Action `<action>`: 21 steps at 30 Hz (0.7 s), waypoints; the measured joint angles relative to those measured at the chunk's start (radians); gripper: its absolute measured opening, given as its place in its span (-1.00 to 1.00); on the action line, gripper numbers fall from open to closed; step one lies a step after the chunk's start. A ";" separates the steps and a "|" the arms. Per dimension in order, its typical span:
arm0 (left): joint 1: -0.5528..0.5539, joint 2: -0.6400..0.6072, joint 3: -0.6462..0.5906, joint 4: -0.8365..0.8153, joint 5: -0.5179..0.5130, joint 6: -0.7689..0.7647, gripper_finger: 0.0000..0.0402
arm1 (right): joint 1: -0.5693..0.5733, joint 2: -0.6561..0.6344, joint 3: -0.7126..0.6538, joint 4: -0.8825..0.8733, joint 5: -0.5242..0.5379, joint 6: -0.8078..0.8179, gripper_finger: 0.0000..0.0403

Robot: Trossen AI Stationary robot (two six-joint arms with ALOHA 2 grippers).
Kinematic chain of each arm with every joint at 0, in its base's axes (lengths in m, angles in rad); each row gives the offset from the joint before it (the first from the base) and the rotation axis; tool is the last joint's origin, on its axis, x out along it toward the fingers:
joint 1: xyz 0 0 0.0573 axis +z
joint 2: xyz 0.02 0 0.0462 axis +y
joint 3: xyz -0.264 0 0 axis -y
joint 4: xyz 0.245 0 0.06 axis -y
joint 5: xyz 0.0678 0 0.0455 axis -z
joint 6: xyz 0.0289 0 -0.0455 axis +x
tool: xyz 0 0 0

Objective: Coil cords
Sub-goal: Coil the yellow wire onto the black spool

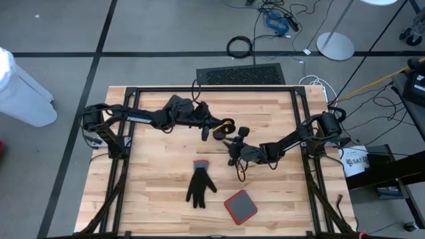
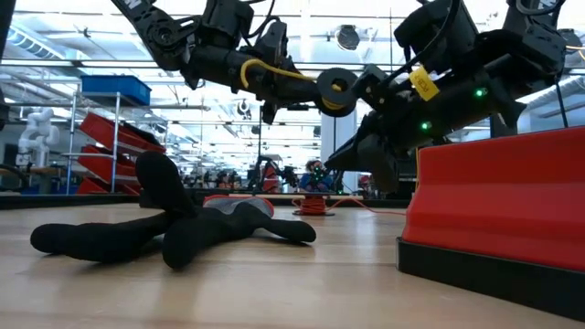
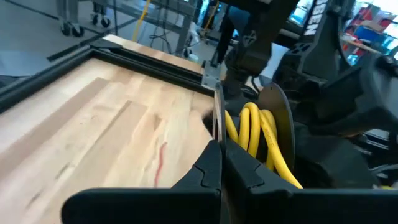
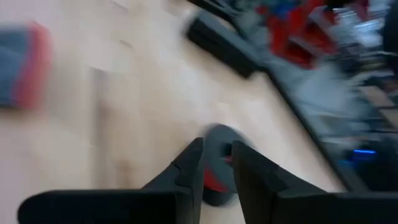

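My left gripper [image 1: 207,131] is held up over the table's middle, shut on a black round puck [image 1: 227,126] with yellow cord [image 3: 255,134] wound around it. In the low view the puck [image 2: 336,90] hangs well above the wood. Just nearer, my right gripper [image 1: 232,158] is low over the table and open. A second black puck with a red piece [image 4: 214,183] lies on the wood at its fingertips [image 4: 193,168]; whether they touch it I cannot tell. A loose loop of black cable hangs from my right arm. My left gripper pinches the thin rim of the puck's disc [image 3: 217,118] between its two shut fingers, which come nearly level from the table's left. The disc stands on edge above the fingertips. The puck and its yellow windings are lifted clear of the table.
A black glove [image 1: 199,187] lies flat near the middle front, and a red-and-grey square pad [image 1: 240,206] lies to its right. Black frame rails [image 1: 199,88] run along the far, left and right edges. Bare wood lies at the table's left and far middle.
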 joint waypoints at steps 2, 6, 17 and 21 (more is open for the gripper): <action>0.004 0.000 0.000 0.007 -0.001 0.001 -1.00 | -0.005 -0.002 0.000 0.033 -0.135 0.072 -0.64; 0.011 0.000 0.000 0.037 -0.014 0.022 -1.00 | -0.018 0.003 0.000 0.181 -0.327 0.178 -0.64; 0.011 -0.024 0.000 0.148 -0.070 0.100 -1.00 | -0.055 0.005 -0.167 0.703 -0.382 0.290 -0.64; 0.011 -0.028 0.000 0.215 -0.085 0.113 -1.00 | -0.073 0.005 -0.177 0.810 -0.443 0.301 -0.64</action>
